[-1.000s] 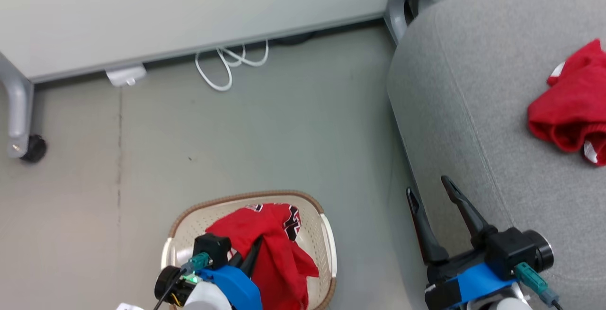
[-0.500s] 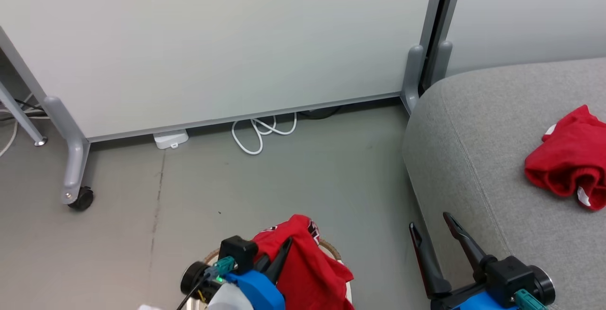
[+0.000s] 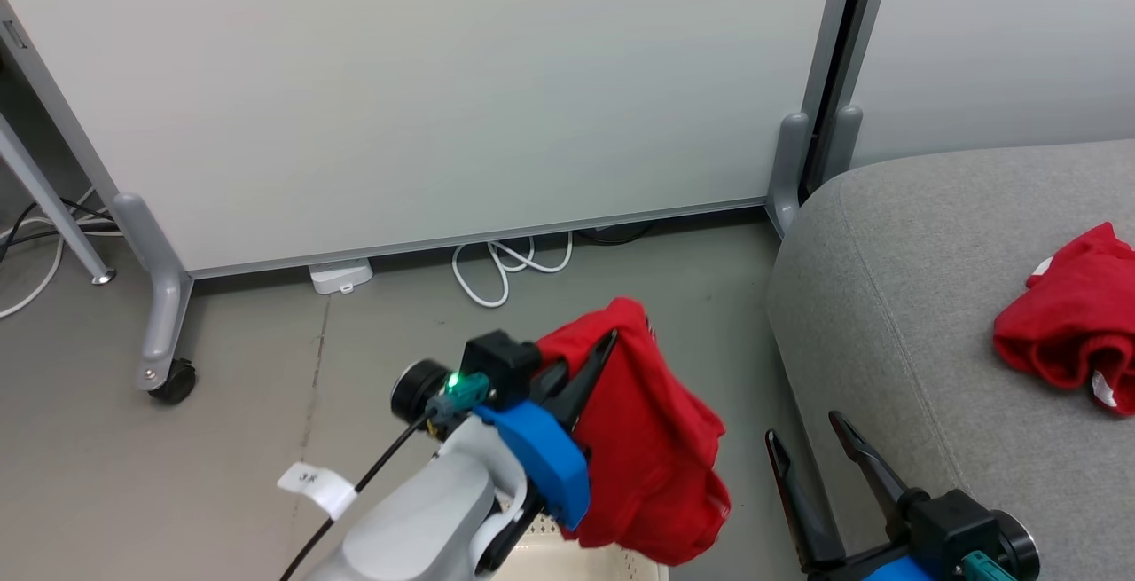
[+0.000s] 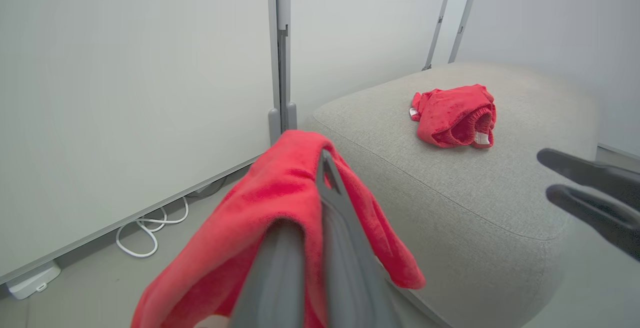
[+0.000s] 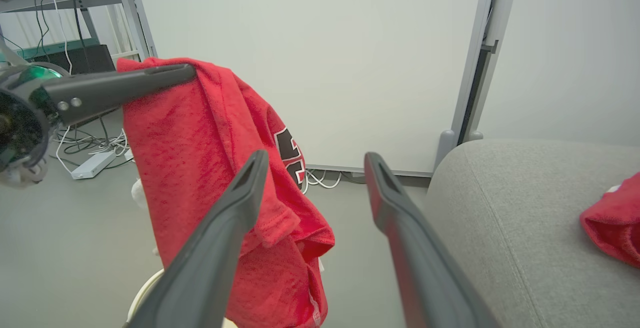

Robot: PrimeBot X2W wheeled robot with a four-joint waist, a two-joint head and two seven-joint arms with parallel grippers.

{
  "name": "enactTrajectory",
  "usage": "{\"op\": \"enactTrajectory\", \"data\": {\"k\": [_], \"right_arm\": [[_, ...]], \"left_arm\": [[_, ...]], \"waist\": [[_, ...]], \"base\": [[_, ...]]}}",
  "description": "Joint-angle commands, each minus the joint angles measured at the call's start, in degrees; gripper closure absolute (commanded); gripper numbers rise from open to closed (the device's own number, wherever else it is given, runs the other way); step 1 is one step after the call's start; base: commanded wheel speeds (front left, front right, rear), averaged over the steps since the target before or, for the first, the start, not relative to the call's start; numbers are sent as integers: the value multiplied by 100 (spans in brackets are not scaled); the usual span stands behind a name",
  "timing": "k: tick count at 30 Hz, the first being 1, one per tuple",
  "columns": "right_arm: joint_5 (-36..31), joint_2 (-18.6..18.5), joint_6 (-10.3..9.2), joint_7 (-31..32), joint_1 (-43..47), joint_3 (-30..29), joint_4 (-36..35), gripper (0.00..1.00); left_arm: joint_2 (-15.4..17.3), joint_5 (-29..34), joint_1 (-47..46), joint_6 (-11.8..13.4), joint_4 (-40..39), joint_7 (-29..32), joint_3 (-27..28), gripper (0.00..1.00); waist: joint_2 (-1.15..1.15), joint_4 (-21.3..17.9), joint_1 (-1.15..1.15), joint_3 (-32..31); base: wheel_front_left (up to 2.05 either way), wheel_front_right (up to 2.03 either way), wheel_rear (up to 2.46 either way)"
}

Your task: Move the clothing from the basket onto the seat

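Grey floor (image 3: 399, 341) and white partition panels (image 3: 426, 93) sit behind, with the seat (image 3: 931, 297) at my right. I judge this the carry step. My left gripper (image 3: 607, 341) is clamped tight on the jersey (image 3: 647, 439), which hangs above the basket (image 3: 612, 568), short of the seat. My right gripper (image 3: 802, 426) is spread wide and empty. The plain red garment (image 3: 1064, 333) lies on the seat. The jersey's long axis runs down from the pinch, hem toward the basket. Next, I'd swing it right over the seat and release.
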Motion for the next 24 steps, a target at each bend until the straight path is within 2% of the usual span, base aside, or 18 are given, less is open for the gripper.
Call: {"op": "enactTrajectory", "data": {"k": [1,15,24], "right_arm": [[-45,-1,3,2,98,3,-22,0],[-70,-1,3,67,139,31,-42,0],[-87,-1,3,119,104,58,-82,0]], "left_arm": [[-17,-29,-130,-11,-27,-15,-3,100],[-225,-347,-1181,-11,40,263,-327,100],[-295,-558,-1256,-11,88,229,-466,100]], "waist": [[0,4,0,4],[0,39,0,-12],[0,57,0,-11]], "base": [[0,0,0],[0,0,0],[0,0,0]]}}
